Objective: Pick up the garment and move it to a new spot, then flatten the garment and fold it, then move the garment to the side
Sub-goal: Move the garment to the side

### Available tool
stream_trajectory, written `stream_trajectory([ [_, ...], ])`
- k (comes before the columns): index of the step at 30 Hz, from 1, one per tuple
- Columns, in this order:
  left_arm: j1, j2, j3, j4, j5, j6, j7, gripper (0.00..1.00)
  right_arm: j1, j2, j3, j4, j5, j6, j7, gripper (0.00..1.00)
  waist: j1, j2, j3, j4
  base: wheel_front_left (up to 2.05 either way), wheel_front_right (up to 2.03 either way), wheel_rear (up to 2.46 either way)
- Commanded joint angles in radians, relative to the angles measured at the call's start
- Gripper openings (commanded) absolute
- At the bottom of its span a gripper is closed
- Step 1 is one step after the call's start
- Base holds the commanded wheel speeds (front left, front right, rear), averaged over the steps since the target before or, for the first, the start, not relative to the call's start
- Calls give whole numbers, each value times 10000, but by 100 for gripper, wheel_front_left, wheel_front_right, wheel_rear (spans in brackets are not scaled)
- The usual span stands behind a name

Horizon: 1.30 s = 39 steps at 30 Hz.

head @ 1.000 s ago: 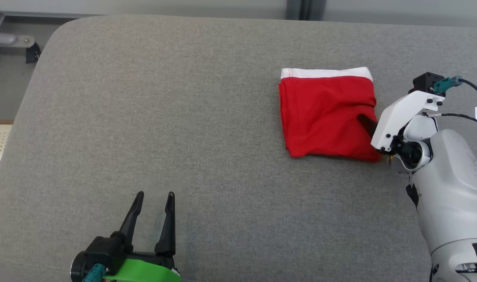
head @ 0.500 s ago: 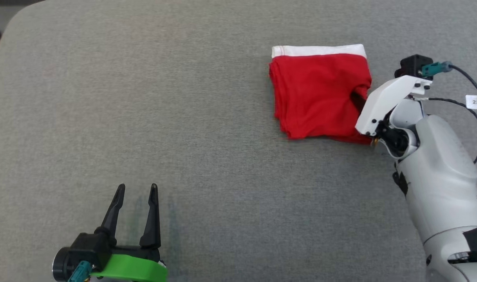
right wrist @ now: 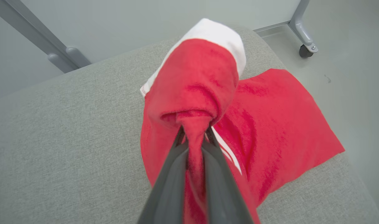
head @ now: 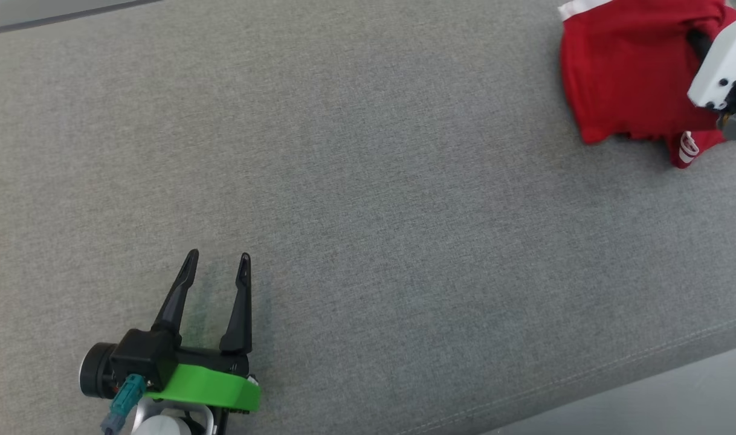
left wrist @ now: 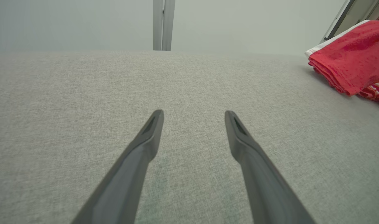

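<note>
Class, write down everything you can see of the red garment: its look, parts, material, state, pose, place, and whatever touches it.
The red garment looks like soft knit cloth, with a white band along one edge and thin white stripes on a lower layer. It lies in folded layers. One fold is pinched and drawn up into a bunch by the right gripper, jaws shut on it. The rest lies on the grey padded surface, near a rounded corner.

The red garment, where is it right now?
The red garment is at the upper right of the head view, on the grey cushion, pinched by the right gripper; the open left gripper is far off, lower left.
</note>
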Motion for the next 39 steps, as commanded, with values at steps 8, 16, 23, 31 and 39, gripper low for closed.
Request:
stream_trajectory([
  [8,1,263,99,-13,41,-37,-25,100,-216,-798,-479,-737,-552,-15,1298,0,0,-1,769,-152,0,0,0],
  [16,-315,474,17,30,-23,-39,-25,100,-61,-1531,-861,-826,-2384,-16,982,75,0,-1,1101,270,0,0,0],
  [23,-287,381,204,32,-69,-40,-25,100,316,-1504,-1122,-782,-4182,-16,-1114,100,0,-1,939,512,0,0,0],
  [31,380,117,594,-148,-289,-41,-25,100,1624,-544,-983,-1751,-3746,-16,-4104,100,0,-1,-382,720,0,0,0],
  [39,1247,27,1166,-72,-594,319,-25,100,4559,492,-238,-3329,-3552,-15,-6446,100,0,-1,-1967,948,0,0,0],
])
